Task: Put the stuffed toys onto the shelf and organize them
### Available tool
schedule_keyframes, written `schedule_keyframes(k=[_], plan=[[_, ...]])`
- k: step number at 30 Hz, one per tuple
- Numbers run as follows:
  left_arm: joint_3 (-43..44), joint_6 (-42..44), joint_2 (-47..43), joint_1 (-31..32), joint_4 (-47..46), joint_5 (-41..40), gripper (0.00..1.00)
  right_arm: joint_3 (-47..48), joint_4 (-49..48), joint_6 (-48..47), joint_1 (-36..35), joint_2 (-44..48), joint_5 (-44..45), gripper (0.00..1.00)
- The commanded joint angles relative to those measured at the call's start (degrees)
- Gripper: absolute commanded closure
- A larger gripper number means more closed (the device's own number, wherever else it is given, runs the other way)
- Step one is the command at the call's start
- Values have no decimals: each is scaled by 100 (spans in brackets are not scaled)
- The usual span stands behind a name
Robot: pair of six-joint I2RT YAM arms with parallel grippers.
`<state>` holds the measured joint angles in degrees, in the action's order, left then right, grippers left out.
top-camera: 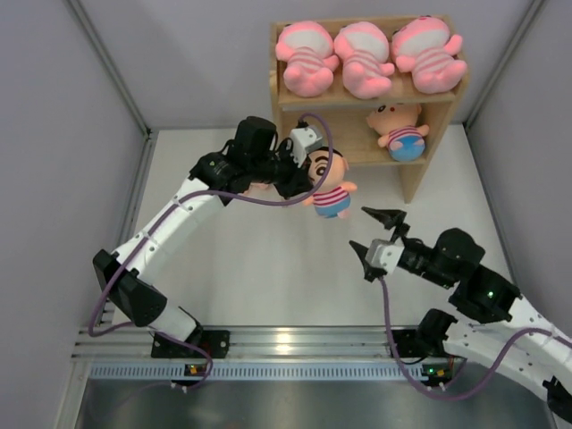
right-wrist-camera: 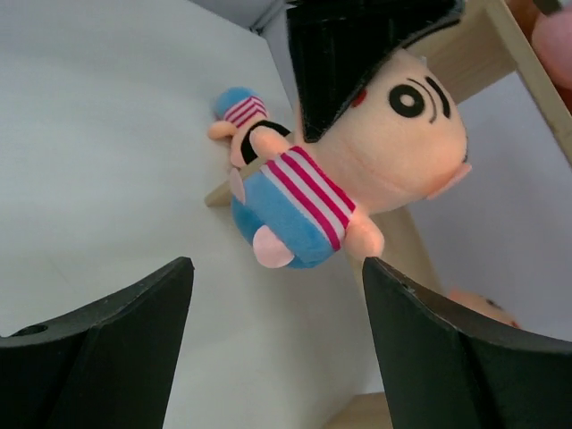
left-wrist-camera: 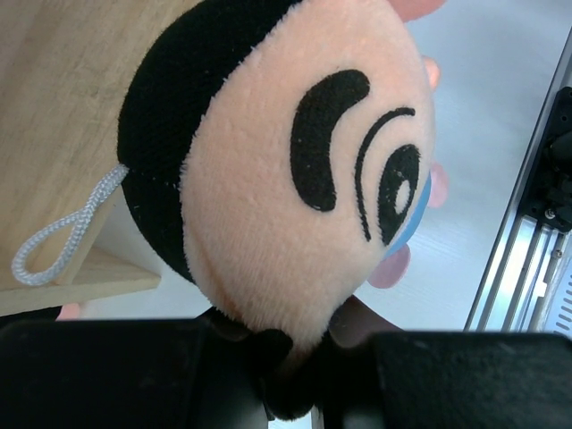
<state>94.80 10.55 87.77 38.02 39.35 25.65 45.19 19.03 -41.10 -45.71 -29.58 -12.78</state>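
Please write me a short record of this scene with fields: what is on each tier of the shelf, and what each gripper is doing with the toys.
Shelf: two-tier wooden shelf at the far side of the table
Top tier: three pink toys lying side by side
Lower tier: shelved doll at the right end
Left gripper: shut on the head of the held doll, lifted off the table in front of the lower tier's left part
Right gripper: open, holding nothing, above the table
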Motion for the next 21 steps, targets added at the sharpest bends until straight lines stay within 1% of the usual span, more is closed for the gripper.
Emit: schedule_keyframes(k=[1, 2, 3, 4, 5, 6, 9, 13, 15, 16, 21], plan=[[143, -61, -58, -23, -288, 28, 100, -300, -716, -2434, -1094, -328, 1643, 23], [144, -70, -23, -23, -288, 28, 100, -335, -786, -2777, -1402, -485, 2525, 22], [170, -88, 3, -23, -279, 28, 100, -353, -978, -3433, -1753, -826, 2935, 21], [187, -96, 30, -31, -288, 28, 100, -440, -1145, -3701, -2314, -978, 3304, 21], [196, -114, 56, -32, -279, 28, 100, -467, -1329, -3912, -2493, -1101, 3656, 21], [214, -132, 65, -40, -279, 54, 100, -450, -1384, -4132, -2599, -1268, 3659, 21], [249, -149, 118, -49, -270, 107, 100, -458, -1551, -4458, -2644, -1523, 3729, 20], [293, -184, 162, -58, -270, 195, 100, -520, -1603, -4696, -2609, -1893, 4115, 20], [284, -176, 171, -58, -270, 274, 100, -642, -1849, -4959, -2505, -1998, 4195, 20], [284, -184, 171, -58, -270, 317, 100, -730, -2181, -5030, -2452, -2025, 4187, 20], [275, -184, 162, -75, -262, 432, 100, -678, -1990, -5206, -2074, -2367, 4064, 22]])
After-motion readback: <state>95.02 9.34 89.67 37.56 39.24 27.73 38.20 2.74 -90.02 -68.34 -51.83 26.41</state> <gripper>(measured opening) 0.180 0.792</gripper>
